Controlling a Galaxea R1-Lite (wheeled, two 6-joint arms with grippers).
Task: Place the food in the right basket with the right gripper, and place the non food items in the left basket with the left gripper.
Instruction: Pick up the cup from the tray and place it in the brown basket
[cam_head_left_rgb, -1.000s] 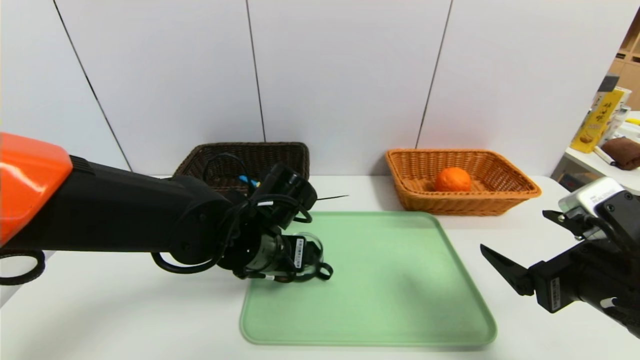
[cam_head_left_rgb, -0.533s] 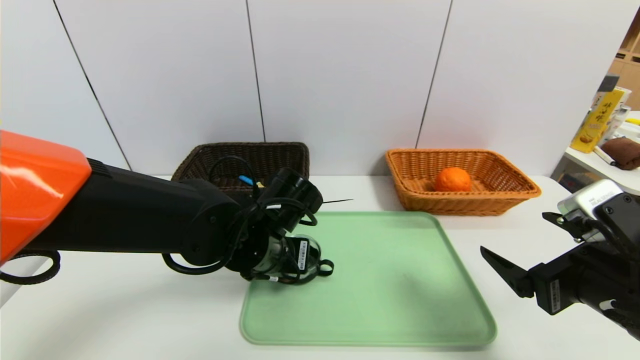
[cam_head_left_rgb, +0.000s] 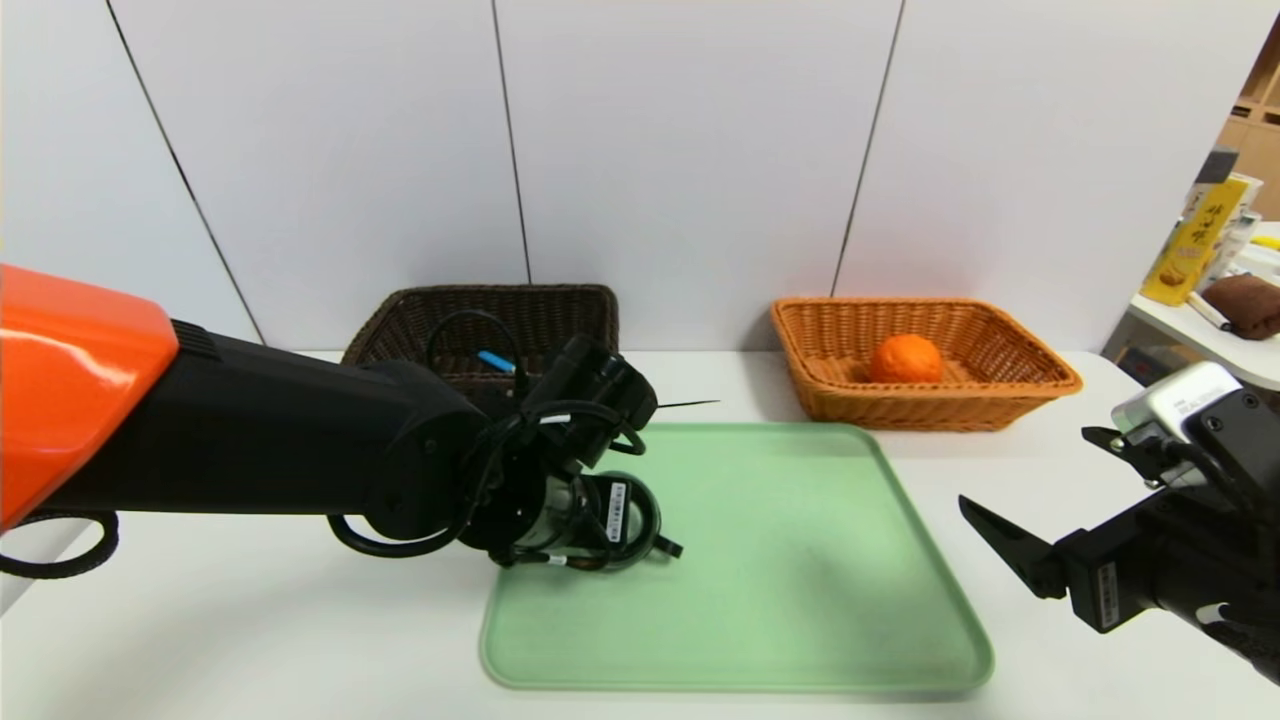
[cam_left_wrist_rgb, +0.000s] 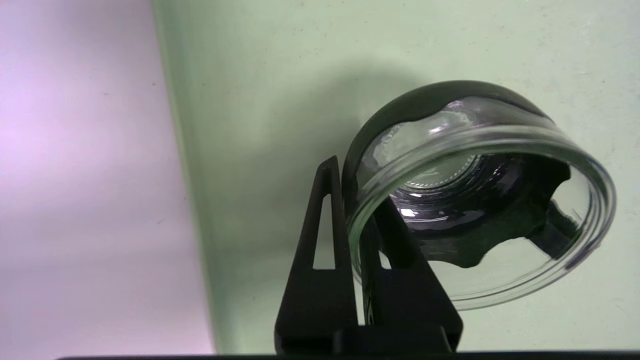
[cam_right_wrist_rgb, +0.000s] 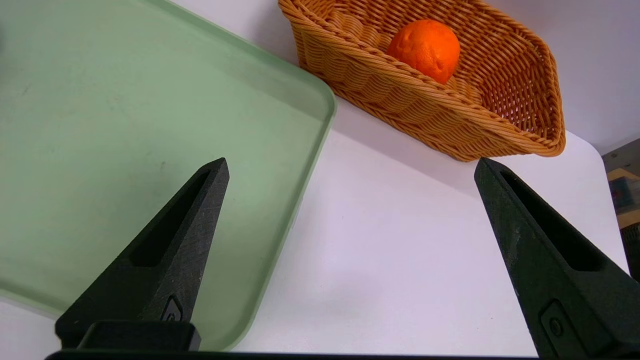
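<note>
- The left gripper (cam_left_wrist_rgb: 357, 240) has its black fingers (cam_left_wrist_rgb: 320, 235) pinching the rim wall of the small clear glass cup with a black base (cam_left_wrist_rgb: 480, 200), tilted over the pale green plastic tray (cam_head_left_rgb: 800, 560).
- Risk: smooth glass held by a thin rim pinch could slip or rotate in carrying.
- The dark brown woven wicker basket (cam_head_left_rgb: 540, 305) lies behind, holding a blue-handled spoon (cam_head_left_rgb: 492, 359).
- The right gripper (cam_right_wrist_rgb: 350, 250), fingers spread, idles over the white table (cam_head_left_rgb: 250, 640); the round orange fruit (cam_head_left_rgb: 905, 358) sits in the orange-tan wicker basket (cam_head_left_rgb: 1040, 385).

Glass cup (cam_left_wrist_rgb: 480, 200) clear, glossy, black base; both baskets (cam_head_left_rgb: 490, 325) (cam_head_left_rgb: 925, 365) woven wicker; tray (cam_head_left_rgb: 800, 560) smooth matt plastic; orange (cam_right_wrist_rgb: 425, 47) dimpled; worktop (cam_right_wrist_rgb: 400, 250) smooth white.
</note>
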